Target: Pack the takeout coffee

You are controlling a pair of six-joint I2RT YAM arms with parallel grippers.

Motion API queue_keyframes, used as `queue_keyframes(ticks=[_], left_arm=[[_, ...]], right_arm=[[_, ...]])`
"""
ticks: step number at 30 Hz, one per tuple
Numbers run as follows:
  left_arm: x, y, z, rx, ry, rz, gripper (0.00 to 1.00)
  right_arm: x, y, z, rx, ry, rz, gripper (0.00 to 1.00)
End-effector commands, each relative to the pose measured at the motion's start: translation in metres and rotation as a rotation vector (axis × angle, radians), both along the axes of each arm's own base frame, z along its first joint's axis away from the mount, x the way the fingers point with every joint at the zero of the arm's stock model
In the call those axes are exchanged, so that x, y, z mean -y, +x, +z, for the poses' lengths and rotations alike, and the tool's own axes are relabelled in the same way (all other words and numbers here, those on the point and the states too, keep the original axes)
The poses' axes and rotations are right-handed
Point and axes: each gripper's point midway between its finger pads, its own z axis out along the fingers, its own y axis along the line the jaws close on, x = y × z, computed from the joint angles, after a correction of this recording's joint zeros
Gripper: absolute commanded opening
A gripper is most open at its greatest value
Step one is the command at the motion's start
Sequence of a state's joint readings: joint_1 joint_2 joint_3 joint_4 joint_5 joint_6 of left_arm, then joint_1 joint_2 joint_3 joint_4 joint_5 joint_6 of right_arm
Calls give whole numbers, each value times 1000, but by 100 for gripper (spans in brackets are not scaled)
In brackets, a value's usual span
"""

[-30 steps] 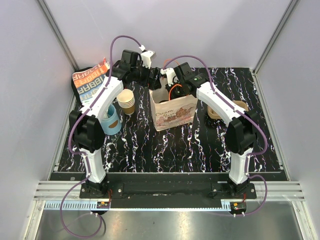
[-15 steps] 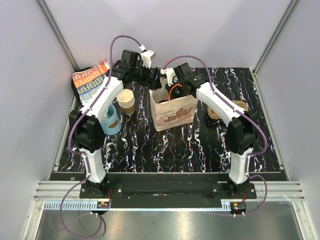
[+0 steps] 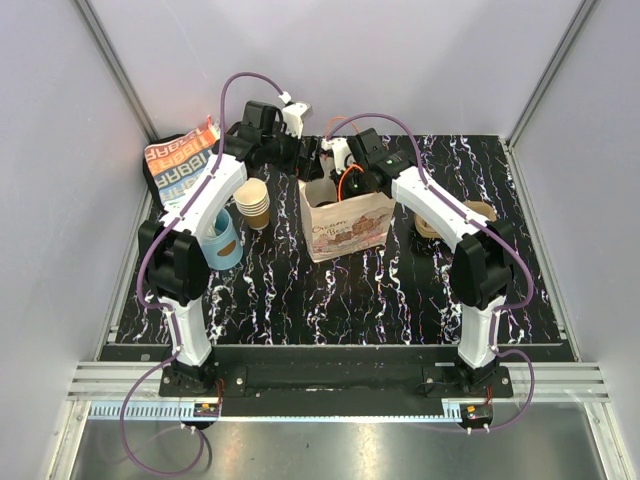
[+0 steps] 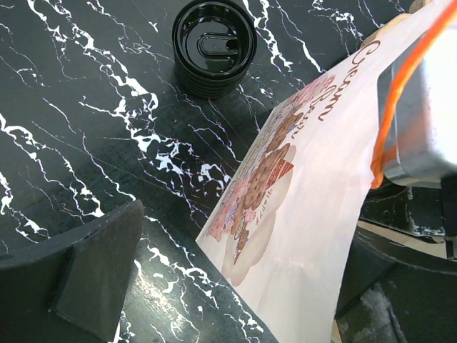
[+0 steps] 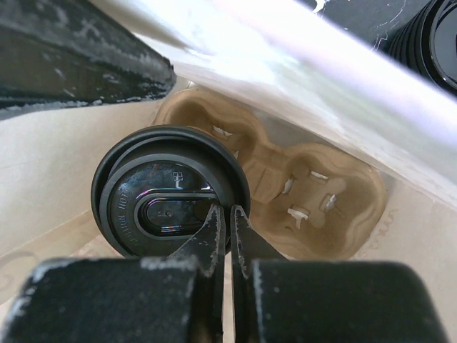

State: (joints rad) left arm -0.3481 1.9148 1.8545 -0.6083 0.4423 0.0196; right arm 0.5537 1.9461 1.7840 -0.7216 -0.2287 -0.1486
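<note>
The takeout coffee (image 5: 164,207) shows as a round black lid inside the white printed paper bag (image 3: 345,228). It stands at the left end of a brown pulp cup tray (image 5: 321,193) at the bag's bottom. My right gripper (image 5: 230,214) reaches down into the bag (image 3: 343,182); its jaws are almost together, pinched at the lid's right rim. My left gripper (image 3: 307,157) is at the bag's back rim. In the left wrist view one finger (image 4: 93,279) stands outside the bag wall (image 4: 307,200), well apart from it; the other finger is on the wall's other side.
A stack of black lids (image 4: 213,44) sits behind the bag. Stacked lidless brown cups (image 3: 253,203) and a blue cup (image 3: 222,240) stand to the left, a striped packet (image 3: 180,160) at the back left, and brown trays (image 3: 440,220) to the right.
My right arm has barely moved over the bag. The left arm and the bag have stayed put.
</note>
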Motion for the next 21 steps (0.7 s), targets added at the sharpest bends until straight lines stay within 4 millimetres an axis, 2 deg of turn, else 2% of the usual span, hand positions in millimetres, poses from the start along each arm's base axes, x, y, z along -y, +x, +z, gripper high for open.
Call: queue_keyframes(ticks=[1, 21], left_arm=[[2, -1, 29, 75, -45, -15, 99], [3, -2, 30, 72, -53, -20, 99]], right_arm=[[-13, 2, 10, 32, 49, 12, 0], [-9, 12, 5, 63, 23, -13, 0]])
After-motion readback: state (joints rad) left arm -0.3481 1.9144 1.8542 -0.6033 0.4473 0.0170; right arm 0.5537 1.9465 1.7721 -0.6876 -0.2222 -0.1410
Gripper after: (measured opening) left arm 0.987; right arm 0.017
